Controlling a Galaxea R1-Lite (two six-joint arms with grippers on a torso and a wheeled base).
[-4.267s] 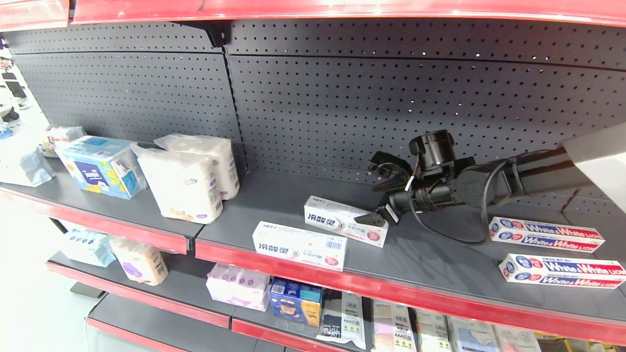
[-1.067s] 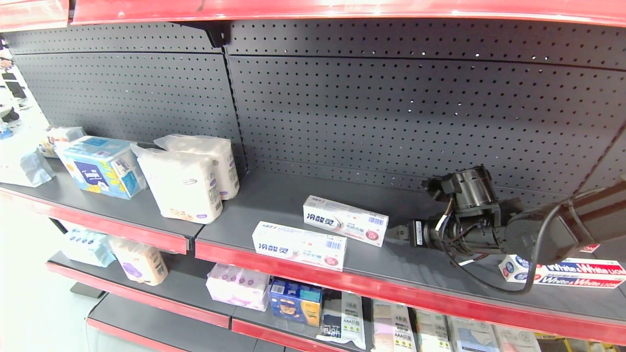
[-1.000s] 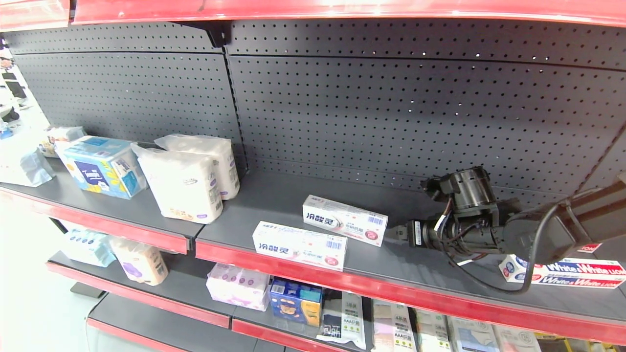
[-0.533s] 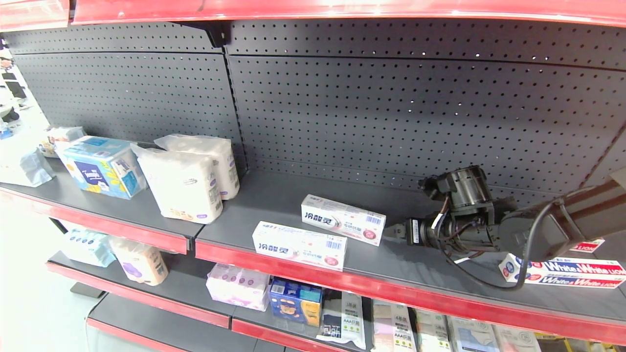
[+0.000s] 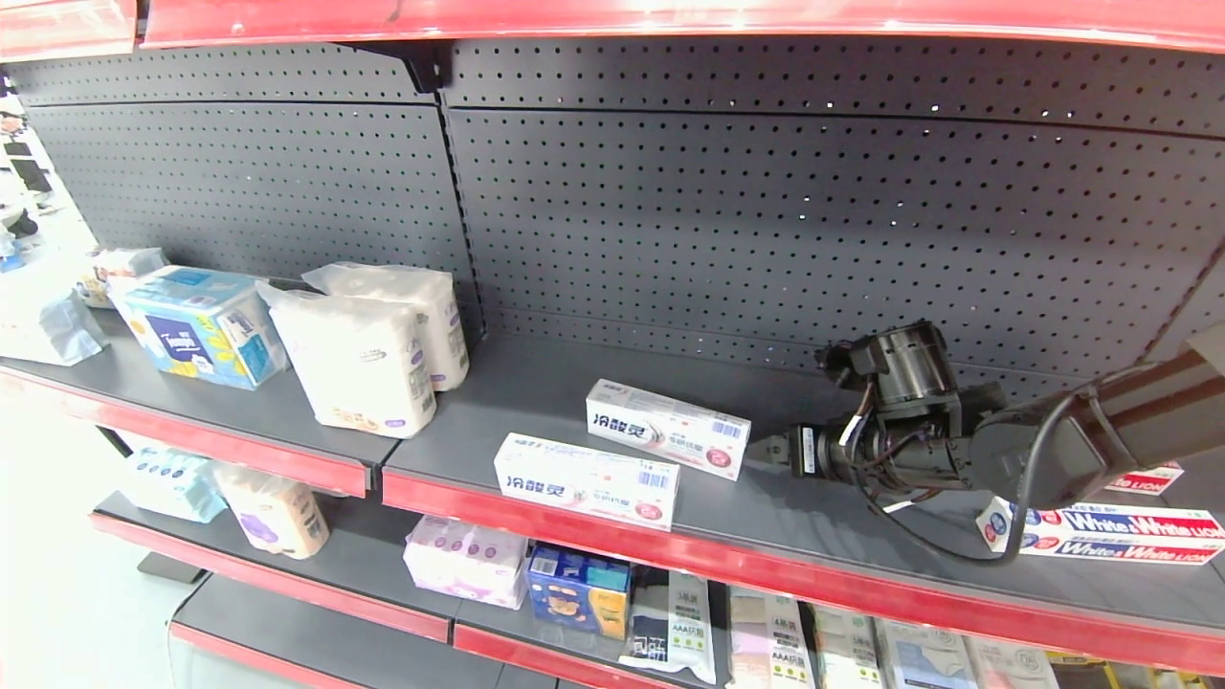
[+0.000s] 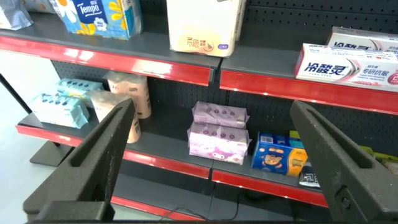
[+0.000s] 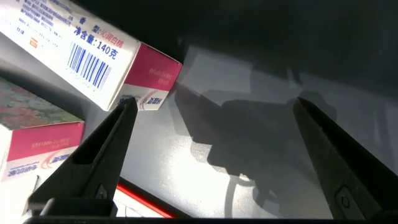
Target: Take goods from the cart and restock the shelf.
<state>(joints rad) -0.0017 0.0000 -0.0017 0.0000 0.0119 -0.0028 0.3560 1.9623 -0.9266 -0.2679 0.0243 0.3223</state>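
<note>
White with a pink end, the rear cardboard toothpaste box point(image 5: 667, 428) of 2 lay lengthwise on the dark grey metal shelf point(image 5: 536, 383), and we found our right gripper point(image 5: 761, 448), jaws spread and empty, just beside that end, roughly in line with its long axis.

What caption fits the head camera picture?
The right end effector sits beside the rear toothpaste box on the shelf.

I see the shelf point(image 5: 536, 383), grey with red edging, backed by a dark perforated panel point(image 5: 766, 211); a pale, bright floor point(image 5: 57, 593) lies left.
</note>
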